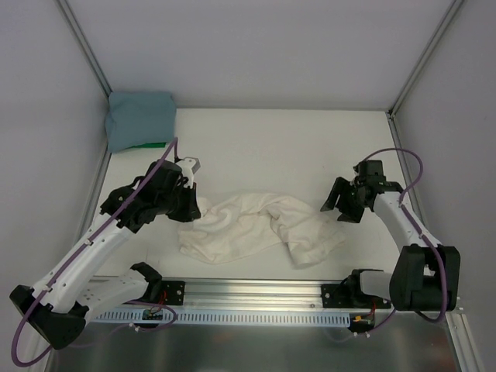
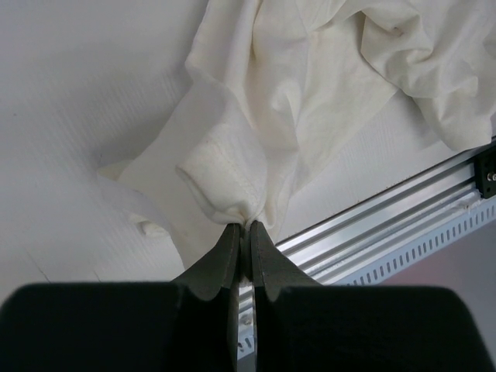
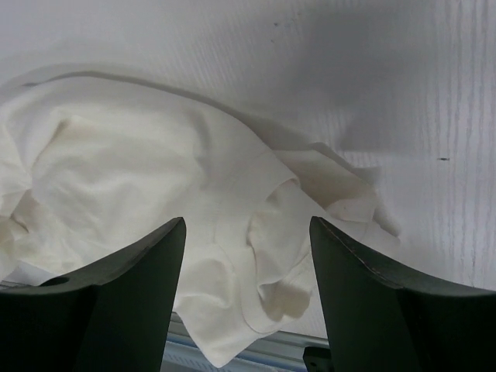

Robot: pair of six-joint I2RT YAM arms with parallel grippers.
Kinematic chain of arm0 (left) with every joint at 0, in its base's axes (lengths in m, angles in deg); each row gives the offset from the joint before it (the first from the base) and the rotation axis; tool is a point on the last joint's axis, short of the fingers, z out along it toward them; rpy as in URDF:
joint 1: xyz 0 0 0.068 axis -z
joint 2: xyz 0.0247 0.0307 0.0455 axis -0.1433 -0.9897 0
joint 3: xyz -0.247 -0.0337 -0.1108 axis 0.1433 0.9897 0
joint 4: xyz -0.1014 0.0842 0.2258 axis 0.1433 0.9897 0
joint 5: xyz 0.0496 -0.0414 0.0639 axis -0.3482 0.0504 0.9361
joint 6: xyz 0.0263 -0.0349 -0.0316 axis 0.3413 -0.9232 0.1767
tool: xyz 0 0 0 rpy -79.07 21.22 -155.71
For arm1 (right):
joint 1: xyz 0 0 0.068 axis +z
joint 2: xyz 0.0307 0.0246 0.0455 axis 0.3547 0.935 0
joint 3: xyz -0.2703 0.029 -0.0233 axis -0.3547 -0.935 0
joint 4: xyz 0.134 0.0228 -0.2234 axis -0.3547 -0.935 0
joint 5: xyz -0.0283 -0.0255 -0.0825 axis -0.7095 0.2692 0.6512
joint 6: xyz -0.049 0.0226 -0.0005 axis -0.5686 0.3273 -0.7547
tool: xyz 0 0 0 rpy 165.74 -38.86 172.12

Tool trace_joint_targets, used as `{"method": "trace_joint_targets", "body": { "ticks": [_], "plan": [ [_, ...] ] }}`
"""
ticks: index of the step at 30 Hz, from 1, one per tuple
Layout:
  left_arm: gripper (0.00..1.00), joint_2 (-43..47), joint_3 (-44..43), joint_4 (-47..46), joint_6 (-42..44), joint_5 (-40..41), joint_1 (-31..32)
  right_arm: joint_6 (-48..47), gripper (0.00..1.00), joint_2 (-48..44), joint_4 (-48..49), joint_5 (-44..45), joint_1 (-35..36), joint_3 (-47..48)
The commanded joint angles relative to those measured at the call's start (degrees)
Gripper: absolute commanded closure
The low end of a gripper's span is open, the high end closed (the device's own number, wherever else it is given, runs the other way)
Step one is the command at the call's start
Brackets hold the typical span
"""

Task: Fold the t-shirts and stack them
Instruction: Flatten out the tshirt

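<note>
No legible text, seemingly.

White tube links with black joint housings on both the left arm [image 1: 85,256] and right arm [image 1: 395,221]. Purple cable [image 1: 169,151] looped alongside each. Dark matte fingers [image 2: 221,260], tapering to thin tips on the left gripper [image 2: 242,226], broad wedges on the right gripper [image 3: 246,221].

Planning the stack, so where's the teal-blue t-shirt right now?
In the top view, the teal-blue t-shirt sits in the table's far left corner, beyond the left arm, apart from the crumpled cream t-shirt by the near rail.
</note>
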Motion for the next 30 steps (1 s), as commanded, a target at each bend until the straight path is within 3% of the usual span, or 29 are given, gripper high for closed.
{"method": "trace_joint_targets", "body": {
  "ticks": [1, 8, 11, 12, 13, 19, 30],
  "plan": [
    [1.0, 1.8, 0.0, -0.4, -0.4, 1.5, 0.3, 0.2, 0.31, 2.1, 1.7, -0.3, -0.4, -2.7],
    [1.0, 2.1, 0.9, -0.5, -0.4, 1.9, 0.2, 1.3, 0.33, 6.8, 7.3, -1.9, -0.4, -6.0],
    [1.0, 1.9, 1.0, -1.0, -0.4, 1.8, 0.3, 1.4, 0.65, 9.6, 9.5, -2.8, -0.4, -6.9],
    [1.0, 1.8, 1.0, -1.0, -0.4, 1.8, 0.3, 1.5, 0.95, 10.3, 10.1, -3.3, -0.4, -7.1],
    [1.0, 1.6, 1.0, -1.0, -0.4, 1.8, 0.2, 1.6, 1.0, 10.9, 10.6, -3.4, -0.4, -7.1],
    [1.0, 2.1, 1.5, -0.8, 0.1, 2.8, 0.2, 3.0, 1.0, 11.8, 11.2, -2.7, -0.4, -2.9],
    [1.0, 2.1, 3.1, -2.1, 1.0, 4.9, 0.2, 4.5, 1.0, 17.4, -0.7, -2.9, -0.4, 33.3]
  ]
}}
